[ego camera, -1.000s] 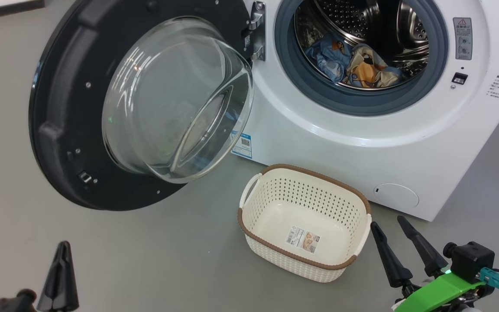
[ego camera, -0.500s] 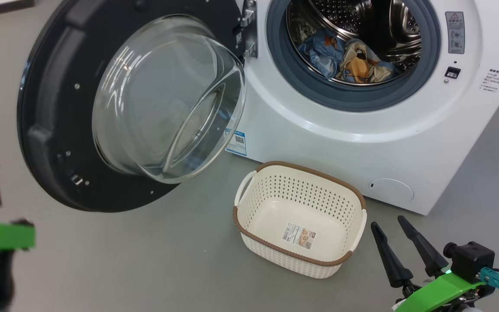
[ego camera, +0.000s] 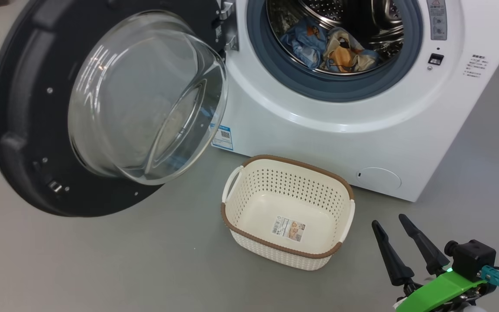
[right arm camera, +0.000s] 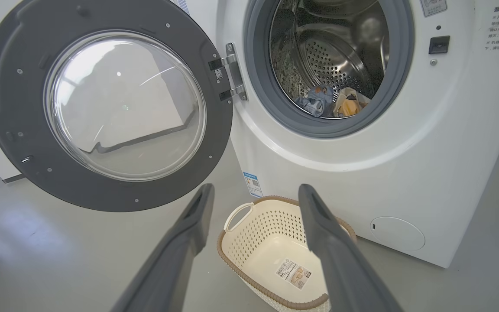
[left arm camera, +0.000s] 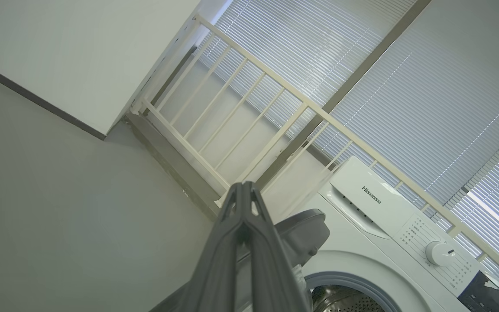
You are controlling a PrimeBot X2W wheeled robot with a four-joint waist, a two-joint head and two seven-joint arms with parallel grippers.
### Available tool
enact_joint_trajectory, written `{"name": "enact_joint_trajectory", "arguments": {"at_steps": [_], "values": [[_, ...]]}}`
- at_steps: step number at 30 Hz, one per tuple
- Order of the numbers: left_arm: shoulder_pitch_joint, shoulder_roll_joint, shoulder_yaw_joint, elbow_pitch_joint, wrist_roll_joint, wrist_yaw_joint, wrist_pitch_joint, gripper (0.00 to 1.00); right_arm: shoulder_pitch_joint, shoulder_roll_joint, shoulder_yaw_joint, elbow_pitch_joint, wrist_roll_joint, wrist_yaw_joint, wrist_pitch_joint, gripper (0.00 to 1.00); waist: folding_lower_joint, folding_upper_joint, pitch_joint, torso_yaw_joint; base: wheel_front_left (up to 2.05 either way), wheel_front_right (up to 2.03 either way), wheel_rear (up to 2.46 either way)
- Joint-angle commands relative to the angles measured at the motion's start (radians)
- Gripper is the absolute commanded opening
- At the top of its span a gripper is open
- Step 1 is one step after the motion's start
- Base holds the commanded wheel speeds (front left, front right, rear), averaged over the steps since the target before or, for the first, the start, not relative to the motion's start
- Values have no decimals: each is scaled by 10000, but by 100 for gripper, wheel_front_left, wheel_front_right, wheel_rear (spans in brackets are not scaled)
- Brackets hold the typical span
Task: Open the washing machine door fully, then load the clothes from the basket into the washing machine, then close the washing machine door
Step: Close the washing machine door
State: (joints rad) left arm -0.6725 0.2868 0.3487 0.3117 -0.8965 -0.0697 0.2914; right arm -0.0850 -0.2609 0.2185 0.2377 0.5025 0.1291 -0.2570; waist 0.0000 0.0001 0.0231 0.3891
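The washing machine [ego camera: 319,138] has its round black door [ego camera: 20,130] swung wide open to the left, glass bowl bulging outward; the door [right arm camera: 11,130] also faces the right wrist view. Light blue and orange clothes [ego camera: 332,47] lie inside the steel drum, and the clothes [right arm camera: 332,102] show low in it. The cream basket [ego camera: 232,203] sits on the floor before the machine with just a paper label on its floor. My right gripper [ego camera: 390,223] hovers open, low and right of the basket [right arm camera: 236,216]. My left gripper [left arm camera: 244,187] is shut on nothing, raised left of the machine [left arm camera: 375,203] and the door's edge [left arm camera: 306,229].
Grey floor [ego camera: 102,260] spreads left of and in front of the basket. A white railing [left arm camera: 241,99] and window blinds [left arm camera: 405,86] stand behind the machine. A white wall with a dark skirting [left arm camera: 37,99] lies to its left.
The head camera has shifted, so the whole scene slid left and up. My left gripper rose along the left edge and left the head view. The right gripper has not moved.
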Motion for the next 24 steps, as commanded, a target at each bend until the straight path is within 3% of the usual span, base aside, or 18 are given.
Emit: {"name": "enact_joint_trajectory", "arguments": {"at_steps": [1,12,24], "values": [[-528,660,332,91,-180,154,191,0,-403,-181,236,-233,-44,16,-48,100,0,-1,100,-160,0,0,0],[-1619,1409,1407,3475,-1378,891,1078,0,-645,-308,276,-248,-51,16,-48,100,0,-1,397,-837,0,0,0],[-2007,2033,1971,5447,-1783,718,884,0,-823,-405,308,-288,-61,16,-48,100,0,-1,704,-1336,0,0,0]]}}
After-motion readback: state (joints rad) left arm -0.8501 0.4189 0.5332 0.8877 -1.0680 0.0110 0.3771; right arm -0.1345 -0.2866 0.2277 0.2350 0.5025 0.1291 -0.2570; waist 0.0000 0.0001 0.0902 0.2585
